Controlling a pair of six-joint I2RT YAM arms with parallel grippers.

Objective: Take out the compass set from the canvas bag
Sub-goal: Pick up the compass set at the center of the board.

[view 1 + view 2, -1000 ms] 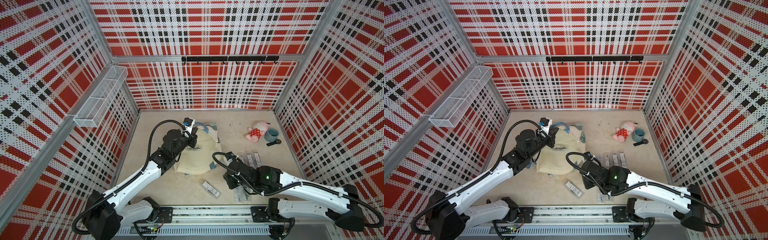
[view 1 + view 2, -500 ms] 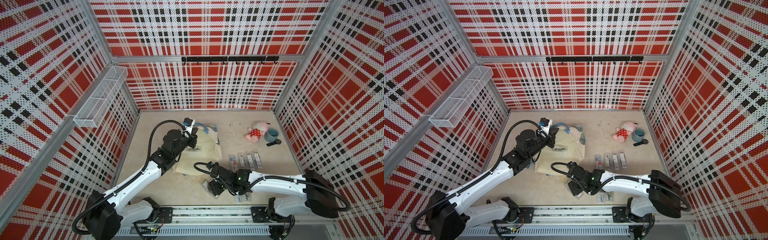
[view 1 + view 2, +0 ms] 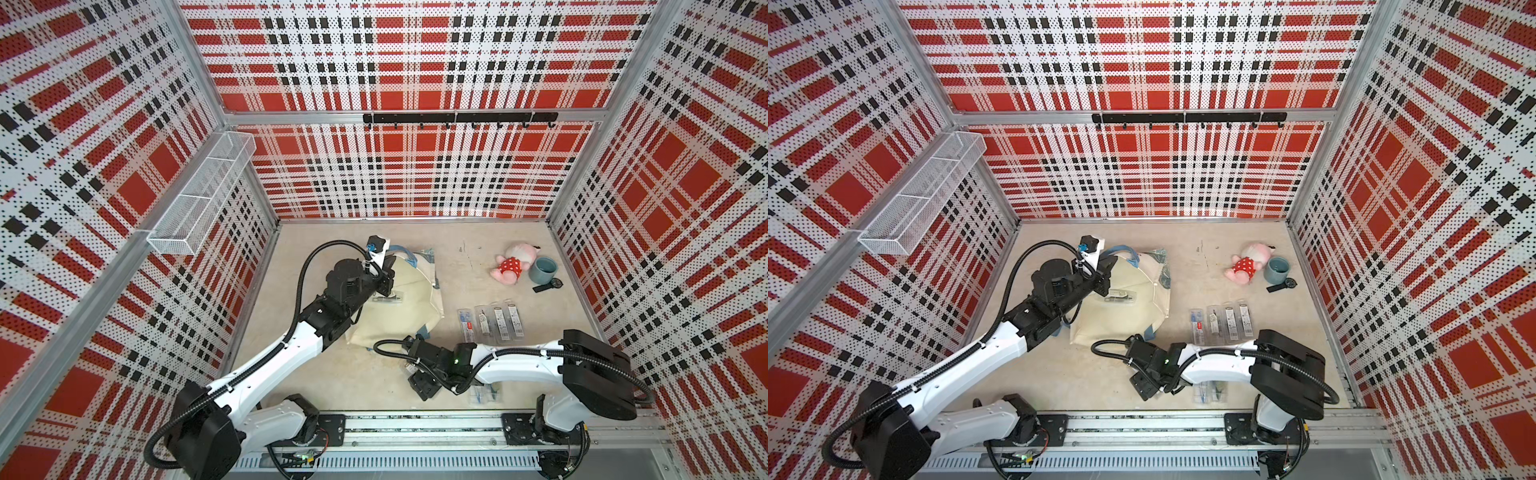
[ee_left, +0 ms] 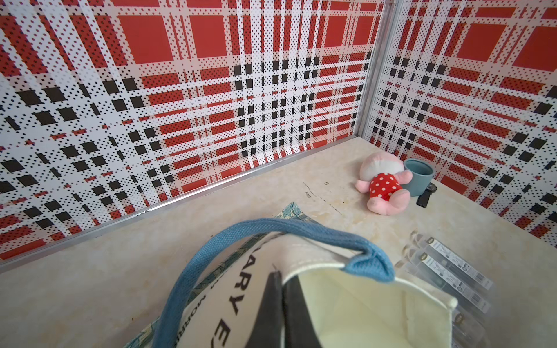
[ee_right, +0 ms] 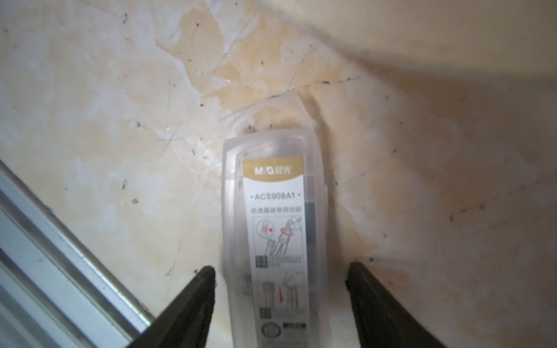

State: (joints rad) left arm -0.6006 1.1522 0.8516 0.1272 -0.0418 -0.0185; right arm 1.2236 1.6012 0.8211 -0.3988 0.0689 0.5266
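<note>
The cream canvas bag (image 3: 409, 309) (image 3: 1133, 316) lies at mid-left with blue handles (image 4: 271, 227). My left gripper (image 4: 281, 278) (image 3: 386, 272) is shut on its rim and holds the mouth up. A clear case (image 3: 388, 297) lies on the cream cloth by that gripper; I cannot tell whether it is inside. Near the front rail, my right gripper (image 5: 280, 266) (image 3: 424, 384) is open over a clear compass set (image 5: 274, 211) flat on the table. The case lies between the fingers without touching them. In both top views this compass set is mostly hidden under the gripper.
Several more clear cases (image 3: 490, 322) lie in a row right of the bag, with another (image 3: 484, 392) by the front rail (image 3: 415, 428). A pink plush toy (image 3: 513, 266), blue-grey cup (image 3: 544, 270) and black watch (image 3: 548, 286) sit back right. A wire basket (image 3: 203, 195) hangs on the left wall.
My right arm swung from beside the row of cases toward the front left and its gripper opened wider over the case lying there. The left gripper and the bag stayed put.
</note>
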